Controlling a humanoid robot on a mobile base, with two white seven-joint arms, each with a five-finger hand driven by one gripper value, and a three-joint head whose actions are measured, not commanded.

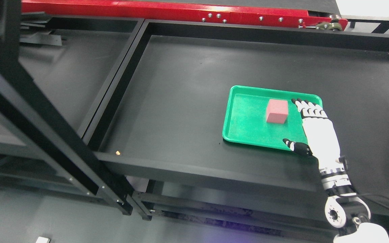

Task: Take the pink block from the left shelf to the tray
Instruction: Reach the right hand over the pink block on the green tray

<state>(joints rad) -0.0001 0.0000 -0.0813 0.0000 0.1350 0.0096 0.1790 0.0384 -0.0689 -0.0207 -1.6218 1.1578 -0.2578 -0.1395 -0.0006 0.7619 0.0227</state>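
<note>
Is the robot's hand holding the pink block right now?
No, the right hand is open beside the pink block, which sits in the green tray.

Tray [245,135] looks like grainy green plastic, block [277,111] matte pink, maybe foam, shelf [181,101] dull black, beam [167,10] glossy red metal.

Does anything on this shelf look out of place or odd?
Only a small tan speck at the shelf's front left corner looks stray. The pink block sits upright in the green tray, beside the open right robot hand.
</note>
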